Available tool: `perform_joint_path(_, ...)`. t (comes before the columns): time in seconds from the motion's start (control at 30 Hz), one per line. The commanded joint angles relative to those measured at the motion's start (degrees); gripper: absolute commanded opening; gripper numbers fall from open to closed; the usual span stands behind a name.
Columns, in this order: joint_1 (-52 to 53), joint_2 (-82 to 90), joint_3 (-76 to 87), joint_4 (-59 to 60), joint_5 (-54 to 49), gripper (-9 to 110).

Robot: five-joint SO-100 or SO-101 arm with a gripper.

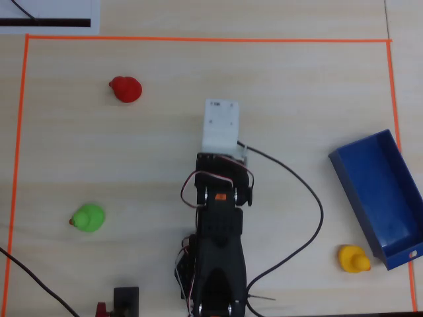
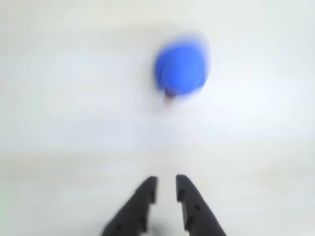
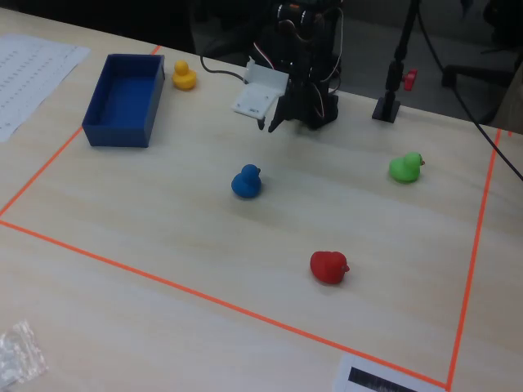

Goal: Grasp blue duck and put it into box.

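On the pale wooden table, inside the orange tape border, the blue duck sat alone near the middle, well apart from the box at the left of the fixed view. My gripper hung above the table, short of the duck, jaws nearly together with a slim gap and holding nothing. The yellow duck stood just beside the box; the green duck and red duck lay farther off
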Motion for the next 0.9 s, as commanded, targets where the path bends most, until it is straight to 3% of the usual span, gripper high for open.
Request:
perform_joint_path(0.0,2.02,-17.67,-14.41,-7.38,-3.96,21)
perform_joint_path(0.3,4.22,-38.5,-21.62,-17.14,-4.92,35)
perform_joint_path(0.87,9.58,-45.79,-10.37,-22.06,-7.03,35)
